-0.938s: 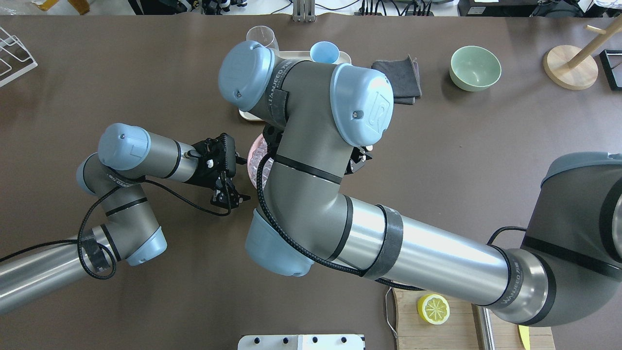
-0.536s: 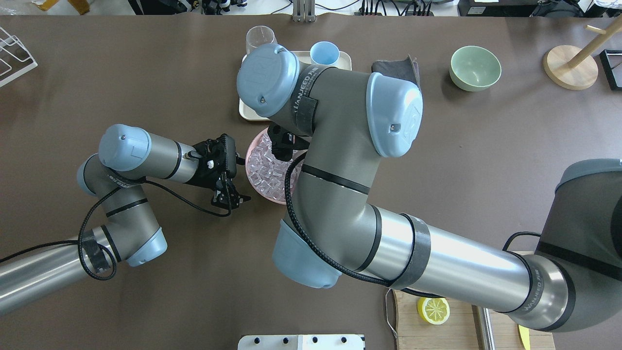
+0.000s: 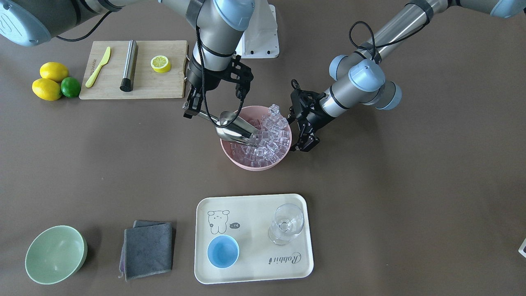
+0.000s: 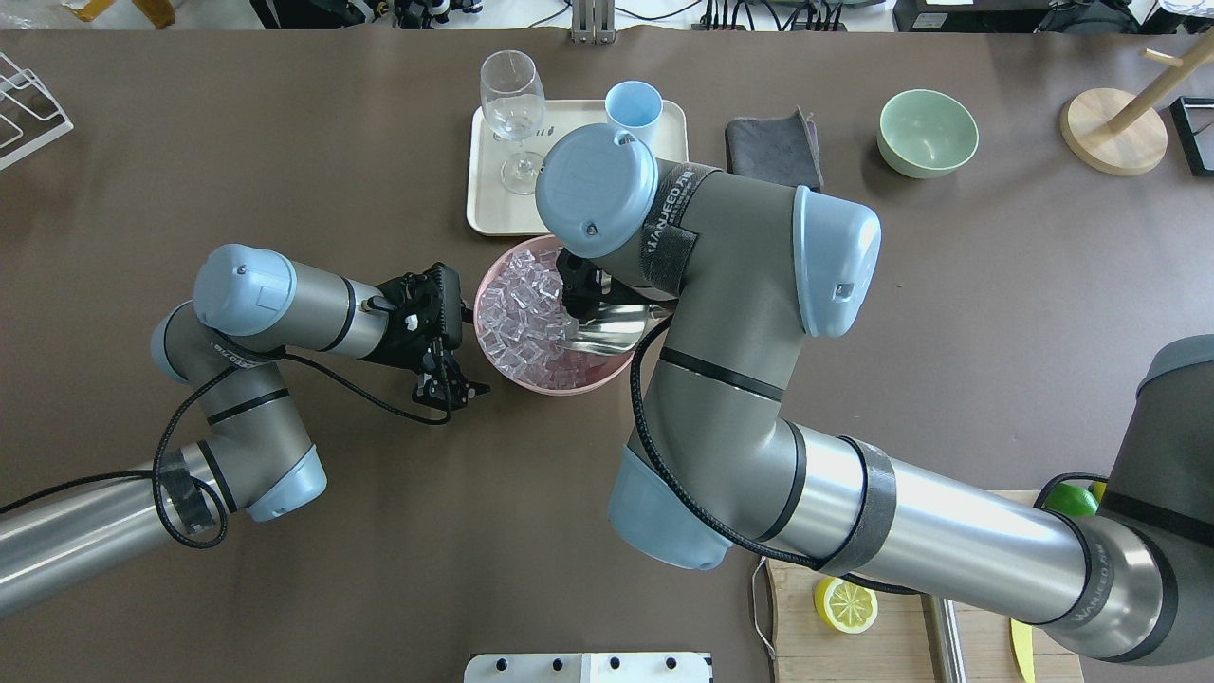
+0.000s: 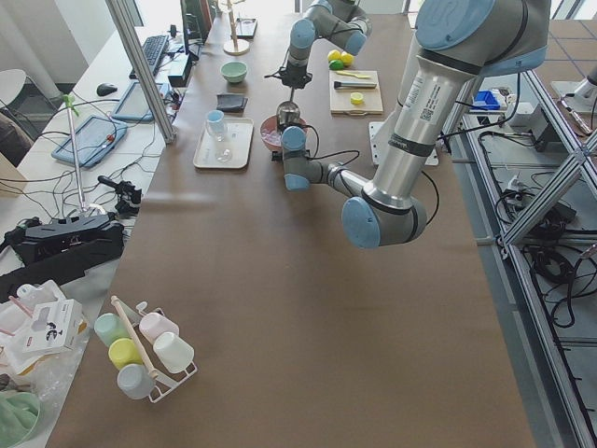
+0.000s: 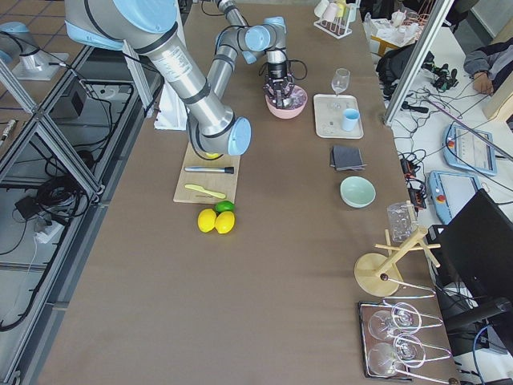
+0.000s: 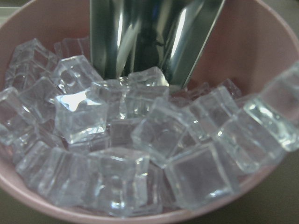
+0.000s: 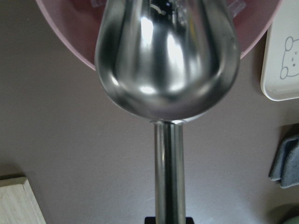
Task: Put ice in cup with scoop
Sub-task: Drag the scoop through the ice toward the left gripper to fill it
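Standing beside cluttered desks (image 5: 56,177), the brown table (image 3: 411,185) bears tray (image 3: 254,222) and cup (image 3: 222,251).

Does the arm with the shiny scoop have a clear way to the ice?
Probably yes. The right tool holds the scoop, whose trough dips into the open pink bowl among the ice. The left tool sits beside the bowl's rim, apart from the scoop.

Brown table (image 5: 280,308), aluminium frame posts (image 5: 142,65), white side desk (image 5: 89,131) — cables (image 5: 47,201), tiled floor (image 6: 38,8)
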